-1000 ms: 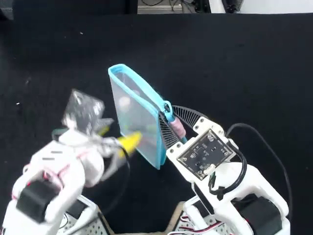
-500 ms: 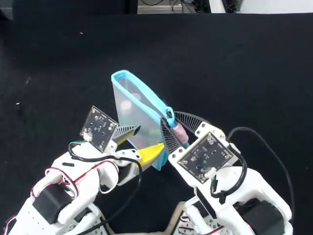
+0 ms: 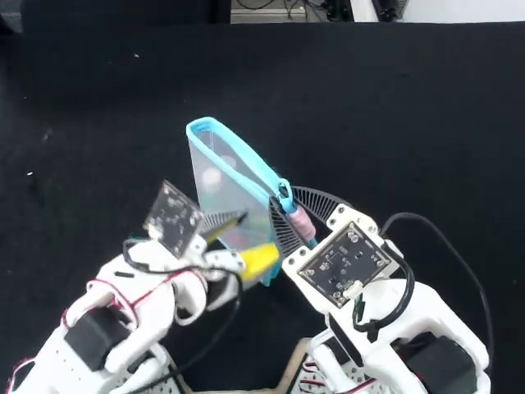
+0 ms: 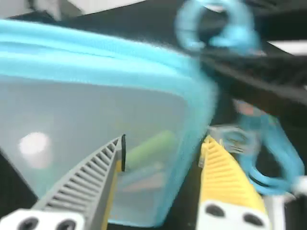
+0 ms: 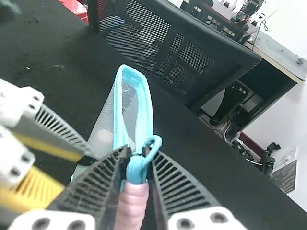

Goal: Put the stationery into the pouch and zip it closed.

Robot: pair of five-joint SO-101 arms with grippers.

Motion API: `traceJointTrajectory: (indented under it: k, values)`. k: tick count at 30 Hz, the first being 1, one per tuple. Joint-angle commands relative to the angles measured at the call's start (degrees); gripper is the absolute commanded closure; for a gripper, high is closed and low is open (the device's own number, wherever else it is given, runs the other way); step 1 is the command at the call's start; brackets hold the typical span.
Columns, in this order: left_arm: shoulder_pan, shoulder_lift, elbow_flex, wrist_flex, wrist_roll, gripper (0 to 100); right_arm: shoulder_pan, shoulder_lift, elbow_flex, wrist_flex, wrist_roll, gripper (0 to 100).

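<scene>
Pouch, translucent, blue-edged, upright in the air above black table, zip pull at its 3 o'clock clamped by right gripper, corner straddled by parted left gripper.

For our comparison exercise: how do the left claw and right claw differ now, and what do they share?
The left claw has one grey and one yellow finger; the right claw has two black ones. The left claw stands open astride the pouch's end; the right claw is shut on the zip pull. Both have ribbed fingers and meet the same pouch.
</scene>
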Motion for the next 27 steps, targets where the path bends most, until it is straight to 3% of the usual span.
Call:
traceJointTrajectory:
  k: [1, 9, 15, 23, 27]
  values:
    - [-6.9, -0.5, 0.2, -2.9, 0.0, 75, 0.7, 0.4, -0.9, -1.1, 0.1, 98.8]
    - [-9.6, -0.5, -5.4, 12.0, -0.3, 75, 0.8, 0.4, -1.5, -1.6, 0.1, 98.8]
    - [-9.6, -0.5, -11.3, 20.6, -6.7, 75, 0.5, 0.4, -1.6, -1.1, 0.1, 98.8]
    - [-20.4, -0.5, -12.2, 21.3, -9.1, 75, 0.4, -2.4, -1.5, 0.9, 0.1, 98.8]
    - [-21.8, -1.1, -12.8, 21.6, -9.6, 75, 0.4, -4.6, -1.0, 0.8, 0.1, 98.8]
